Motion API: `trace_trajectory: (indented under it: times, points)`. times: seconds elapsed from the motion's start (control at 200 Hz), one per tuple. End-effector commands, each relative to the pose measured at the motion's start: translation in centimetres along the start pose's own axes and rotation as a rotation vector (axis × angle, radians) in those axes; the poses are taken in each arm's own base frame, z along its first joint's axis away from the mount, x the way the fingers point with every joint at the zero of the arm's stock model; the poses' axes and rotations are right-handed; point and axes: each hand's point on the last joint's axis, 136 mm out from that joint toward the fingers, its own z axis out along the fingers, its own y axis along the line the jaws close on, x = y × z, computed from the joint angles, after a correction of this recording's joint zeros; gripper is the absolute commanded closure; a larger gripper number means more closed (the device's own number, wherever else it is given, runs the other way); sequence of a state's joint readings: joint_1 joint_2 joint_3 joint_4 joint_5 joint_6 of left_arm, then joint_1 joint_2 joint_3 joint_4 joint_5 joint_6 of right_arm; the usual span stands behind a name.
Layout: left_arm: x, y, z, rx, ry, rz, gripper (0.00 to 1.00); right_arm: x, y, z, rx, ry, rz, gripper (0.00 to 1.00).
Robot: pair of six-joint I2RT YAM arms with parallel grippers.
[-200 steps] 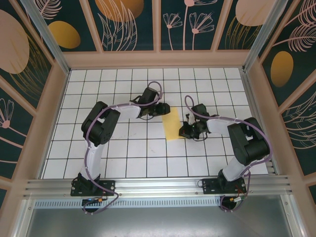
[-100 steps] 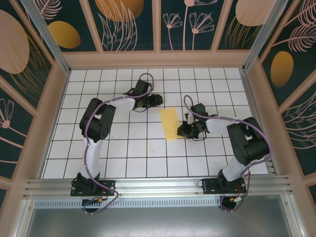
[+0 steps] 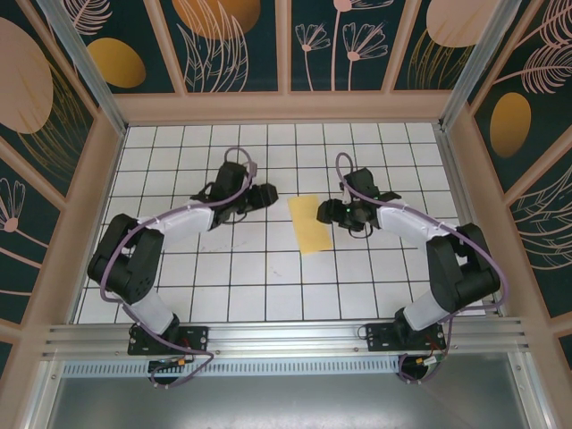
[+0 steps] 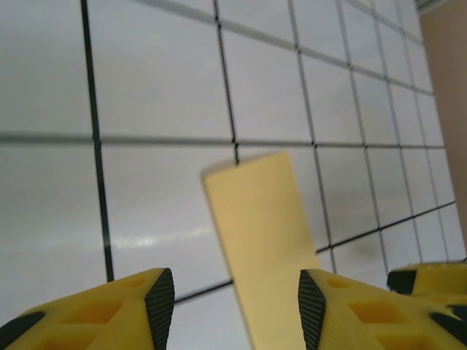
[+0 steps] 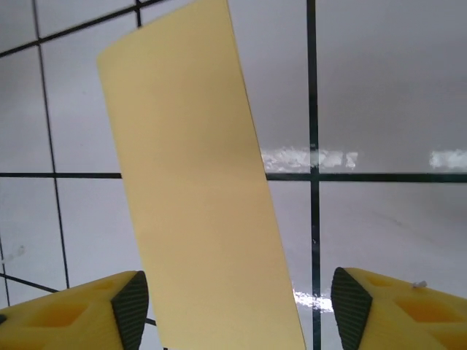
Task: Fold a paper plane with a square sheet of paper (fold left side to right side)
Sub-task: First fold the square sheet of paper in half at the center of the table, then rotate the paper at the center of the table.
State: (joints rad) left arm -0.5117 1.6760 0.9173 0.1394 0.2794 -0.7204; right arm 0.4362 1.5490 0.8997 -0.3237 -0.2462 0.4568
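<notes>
The yellow sheet of paper (image 3: 309, 223) lies flat on the white grid table (image 3: 179, 152) as a narrow folded rectangle, tilted slightly, not in the shape of a paper plane. My left gripper (image 3: 270, 192) is just left of its far end, apart from it, with its jaws open. In the left wrist view the paper (image 4: 266, 240) lies on the table beyond the open left gripper (image 4: 236, 306). My right gripper (image 3: 324, 213) stands open just right of the strip. In the right wrist view the paper (image 5: 197, 189) lies below the open right gripper (image 5: 241, 310), untouched.
Wooden walls (image 3: 465, 170) with dark floral panels close in the table on three sides. Free grid tiles lie in front of the paper and toward the far wall. A yellow part of the right gripper (image 4: 430, 281) shows at the lower right of the left wrist view.
The right gripper has opened, let go of the paper and moved a little toward the far wall. The left gripper has drawn back to the left, off the paper's far corner.
</notes>
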Motion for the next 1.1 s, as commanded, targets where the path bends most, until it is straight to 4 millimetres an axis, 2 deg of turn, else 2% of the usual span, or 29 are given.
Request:
trace_trajectory:
  times: [0.0,0.095,0.24,0.39,0.836,0.966,1.096]
  points:
    - [2.4,-0.4,0.2,0.041,0.017,-0.039,0.49,2.9,-1.5,1.5,0.105,0.087,0.003,0.27]
    - [3.7,0.0,0.3,0.038,0.031,-0.046,0.49,3.8,-1.5,2.4,0.133,0.113,0.001,0.23]
    - [3.9,0.3,0.4,0.031,0.028,-0.044,0.49,4.7,-1.3,3.4,0.144,0.147,0.006,0.17]
    - [4.0,0.4,0.4,0.030,0.029,-0.041,0.49,6.3,-0.3,4.3,0.149,0.191,-0.019,0.15]
    - [4.1,0.6,0.0,0.025,0.018,-0.031,0.49,10.0,4.5,4.4,0.094,0.262,-0.076,0.15]
    - [4.1,0.4,-0.2,0.034,0.021,-0.026,0.49,8.9,5.1,3.8,0.074,0.231,-0.083,0.15]
    - [4.5,-0.3,-0.4,0.060,0.040,-0.019,0.51,6.6,5.7,2.4,0.047,0.178,-0.088,0.15]
